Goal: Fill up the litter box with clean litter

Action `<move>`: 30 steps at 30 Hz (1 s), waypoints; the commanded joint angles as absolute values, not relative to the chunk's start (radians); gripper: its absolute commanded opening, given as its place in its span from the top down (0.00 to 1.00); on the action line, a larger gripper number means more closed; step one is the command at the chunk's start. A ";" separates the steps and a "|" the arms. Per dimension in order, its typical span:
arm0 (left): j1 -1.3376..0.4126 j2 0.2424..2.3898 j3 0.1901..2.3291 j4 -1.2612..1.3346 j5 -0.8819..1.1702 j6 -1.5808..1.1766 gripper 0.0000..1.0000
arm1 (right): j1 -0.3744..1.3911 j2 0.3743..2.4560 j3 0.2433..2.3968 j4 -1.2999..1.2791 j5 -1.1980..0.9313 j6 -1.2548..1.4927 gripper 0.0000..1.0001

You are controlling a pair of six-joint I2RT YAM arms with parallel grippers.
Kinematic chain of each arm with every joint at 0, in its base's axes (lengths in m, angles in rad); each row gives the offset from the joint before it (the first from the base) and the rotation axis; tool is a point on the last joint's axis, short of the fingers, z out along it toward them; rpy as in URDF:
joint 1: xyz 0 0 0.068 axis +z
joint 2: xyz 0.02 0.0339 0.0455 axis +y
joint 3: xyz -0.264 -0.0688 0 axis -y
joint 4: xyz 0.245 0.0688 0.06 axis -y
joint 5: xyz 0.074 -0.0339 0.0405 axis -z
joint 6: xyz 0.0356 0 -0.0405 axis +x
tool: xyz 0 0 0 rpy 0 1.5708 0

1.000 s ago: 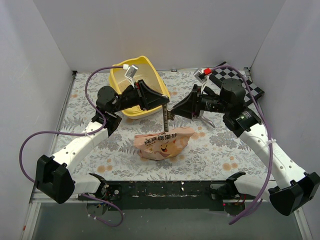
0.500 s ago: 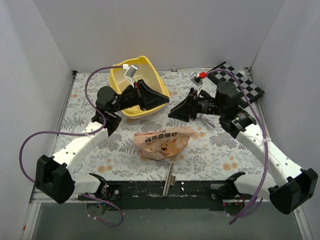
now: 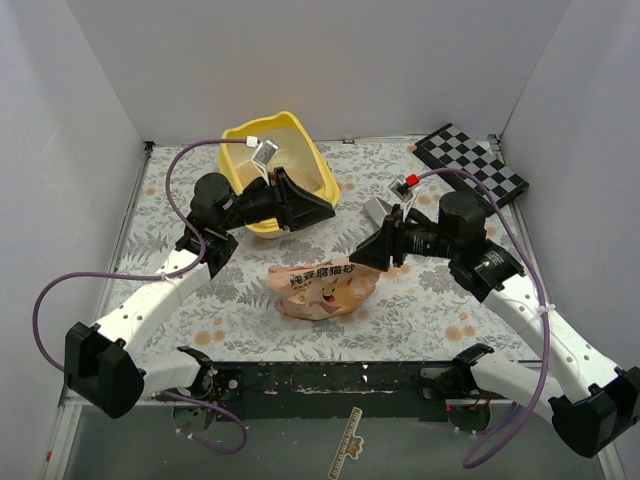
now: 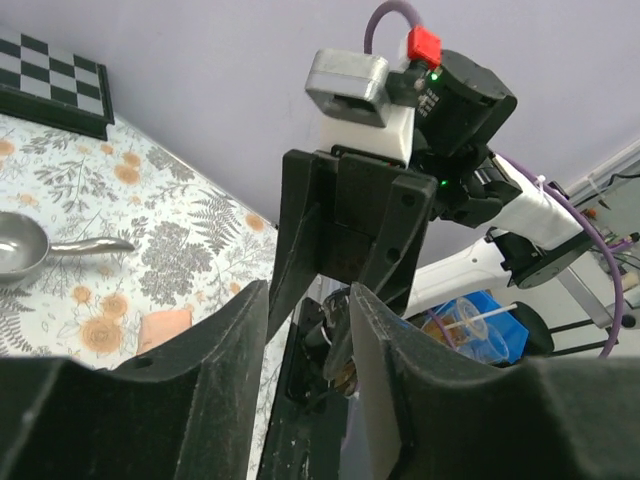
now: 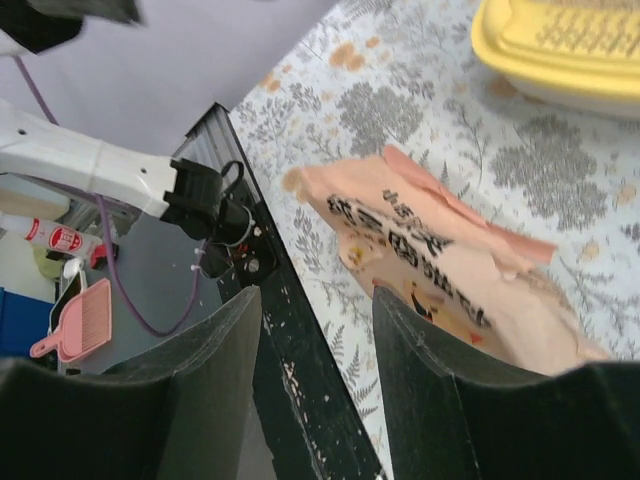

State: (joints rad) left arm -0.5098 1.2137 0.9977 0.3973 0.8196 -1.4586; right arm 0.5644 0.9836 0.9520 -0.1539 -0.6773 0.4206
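At the back left of the flowered table (image 3: 180, 300), in the top view, the litter box (image 3: 238, 160) is standing close to the rear wall, and the clean litter (image 3: 295, 165) is lying inside it as a pale beige layer. The left gripper (image 3: 322, 203) is hanging at the near right corner of the box and is pointing to the right, while the right gripper (image 3: 357, 258) is pointing to the left, over the far edge of the orange-pink bag (image 3: 325, 288), which is lying in the middle of the table. The checkered board (image 3: 470, 160) is resting at the back right corner, and a yellowish ruler-like strip (image 3: 350, 440) is lying below the near edge of the table. In the left wrist view, the two fingers of the left gripper are standing apart with nothing between them, and through the gap the right gripper is facing the camera; a silver scoop (image 4: 30, 255) is lying on the table, near the board. In the right wrist view, the fingers of the right gripper are also spread wide and are holding nothing; the bag is lying beyond them, and the box is showing at the upper right corner, apart from the bag.
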 commanded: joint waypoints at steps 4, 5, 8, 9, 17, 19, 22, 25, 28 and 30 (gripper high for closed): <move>-0.503 1.095 0.928 0.121 0.821 -1.264 0.56 | 0.607 0.848 0.772 -0.279 -0.598 0.460 0.44; -0.503 1.082 0.908 0.094 0.819 -1.250 0.55 | 0.617 0.838 0.743 -0.291 -0.592 0.472 0.44; -0.503 1.039 0.850 0.026 0.799 -1.206 0.53 | 0.650 0.813 0.654 -0.322 -0.589 0.488 0.44; -0.503 1.026 0.827 0.018 0.793 -1.198 0.53 | 0.661 0.807 0.629 -0.331 -0.594 0.495 0.44; -0.503 0.968 0.664 0.017 0.773 -1.177 0.51 | 0.784 0.811 0.500 -0.377 -0.666 0.545 0.46; -0.503 0.974 0.640 0.032 0.775 -1.175 0.50 | 0.822 0.842 0.488 -0.388 -0.680 0.548 0.46; -0.503 0.988 0.615 0.055 0.791 -1.172 0.49 | 0.899 0.900 0.499 -0.431 -0.661 0.531 0.46; -0.503 0.994 0.594 0.069 0.805 -1.163 0.49 | 0.995 0.959 0.511 -0.463 -0.644 0.526 0.46; -0.503 0.993 0.597 0.049 0.805 -1.147 0.48 | 1.064 0.977 0.509 -0.480 -0.627 0.545 0.46; -0.503 0.979 0.595 0.040 0.796 -1.141 0.47 | 1.092 0.977 0.503 -0.505 -0.618 0.557 0.46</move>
State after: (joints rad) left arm -0.5076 1.0023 0.5987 0.0368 0.7933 -1.1778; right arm 1.0393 0.9771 0.4927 -0.4526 -0.6300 0.5346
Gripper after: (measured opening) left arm 0.524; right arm 0.537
